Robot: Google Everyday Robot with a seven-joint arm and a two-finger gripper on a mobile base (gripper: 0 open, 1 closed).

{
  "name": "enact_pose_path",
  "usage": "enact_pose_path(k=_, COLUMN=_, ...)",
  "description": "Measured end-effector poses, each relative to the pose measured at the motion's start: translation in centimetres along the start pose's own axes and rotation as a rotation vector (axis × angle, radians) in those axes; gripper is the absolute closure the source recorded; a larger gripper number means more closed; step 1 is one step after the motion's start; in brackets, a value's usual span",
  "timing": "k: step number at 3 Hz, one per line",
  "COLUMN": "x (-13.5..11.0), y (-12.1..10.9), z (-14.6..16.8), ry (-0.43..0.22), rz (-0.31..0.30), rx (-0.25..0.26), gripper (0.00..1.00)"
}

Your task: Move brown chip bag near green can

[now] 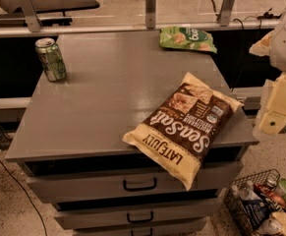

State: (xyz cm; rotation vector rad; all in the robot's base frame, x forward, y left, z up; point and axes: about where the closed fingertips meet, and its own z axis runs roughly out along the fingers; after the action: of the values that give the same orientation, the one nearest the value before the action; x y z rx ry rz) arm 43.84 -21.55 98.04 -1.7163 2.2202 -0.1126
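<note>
The brown chip bag lies flat on the front right of the grey cabinet top, slanted, with its lower cream end hanging over the front edge. The green can stands upright near the top's back left corner, far from the bag. My gripper hangs at the right edge of the camera view, off the cabinet's right side and a little right of the bag, touching nothing.
A smaller green snack bag lies at the back right of the top. Drawers with dark handles sit below. A wire basket of items stands on the floor at the right. A rail with metal posts runs behind.
</note>
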Motion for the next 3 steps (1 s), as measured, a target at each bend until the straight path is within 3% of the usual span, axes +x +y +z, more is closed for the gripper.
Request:
enact_pose_path(k=1, x=0.0, y=0.0, z=0.0, ry=0.0, rz=0.0, rx=0.0, gripper=0.0)
enact_pose_path(k=2, x=-0.2, y=-1.8, z=1.5, ry=0.001, rz=-0.011, rx=0.012, gripper=0.0)
enact_pose_path(k=3, x=-0.1, y=-4.7, z=3.6, ry=-0.036, rz=0.032, rx=0.006, gripper=0.0)
